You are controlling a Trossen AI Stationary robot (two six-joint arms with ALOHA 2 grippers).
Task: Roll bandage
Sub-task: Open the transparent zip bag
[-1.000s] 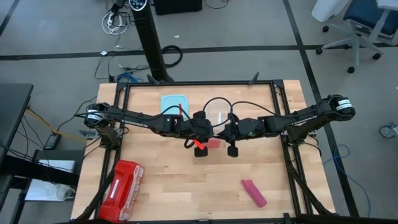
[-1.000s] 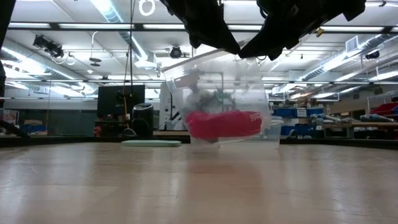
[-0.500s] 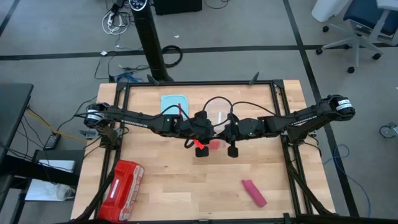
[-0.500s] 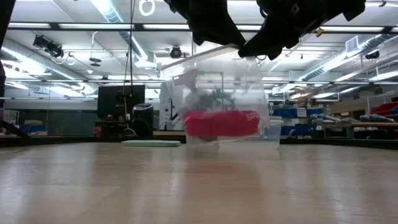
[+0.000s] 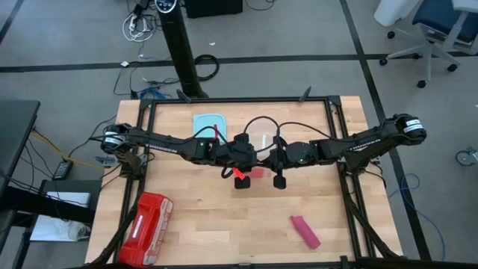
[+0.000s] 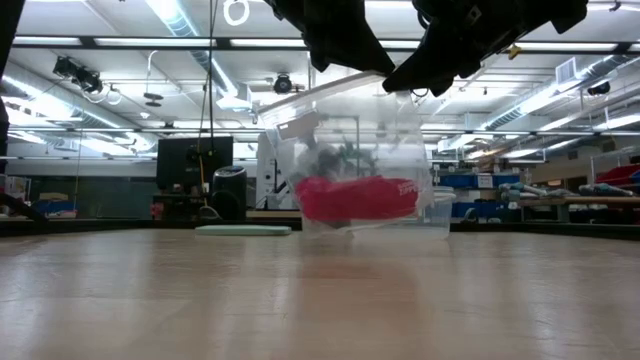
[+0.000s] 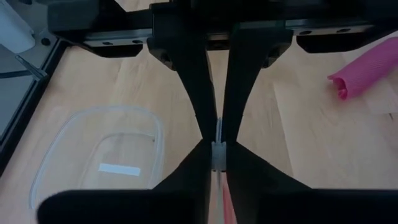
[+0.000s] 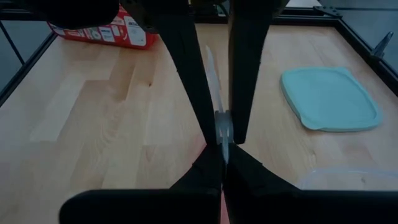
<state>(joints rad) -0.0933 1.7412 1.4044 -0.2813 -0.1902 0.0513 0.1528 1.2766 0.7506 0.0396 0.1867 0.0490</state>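
Both arms meet at the middle of the light wooden table [image 5: 194, 224]. The left gripper [image 5: 240, 175] and right gripper [image 5: 278, 176] are each pinched tight on the thin top edge of a floppy clear plastic bag [image 6: 355, 180] with a bright red lump [image 6: 355, 198] inside. In the low view the bag hangs between them, its bottom about at the tabletop.

My read is that the bag is a side job, so the way to do this well is to keep both pinches level and move them together. That film is thin and will slip or twist if one side pulls ahead. Then set it down somewhere clear and let go cleanly.

The actual thing to roll, the dusky pink fabric bandage [image 5: 305, 232], isn't in either grip. It lies as a small roll near the front edge of the table, on the right arm's side and well apart from both grippers.

Further out there's a teal square lid [image 5: 209, 124] behind the left gripper, a clear empty tub [image 5: 263, 137] beside it, and a glossy red plastic case [image 5: 147, 228] at the front left corner.
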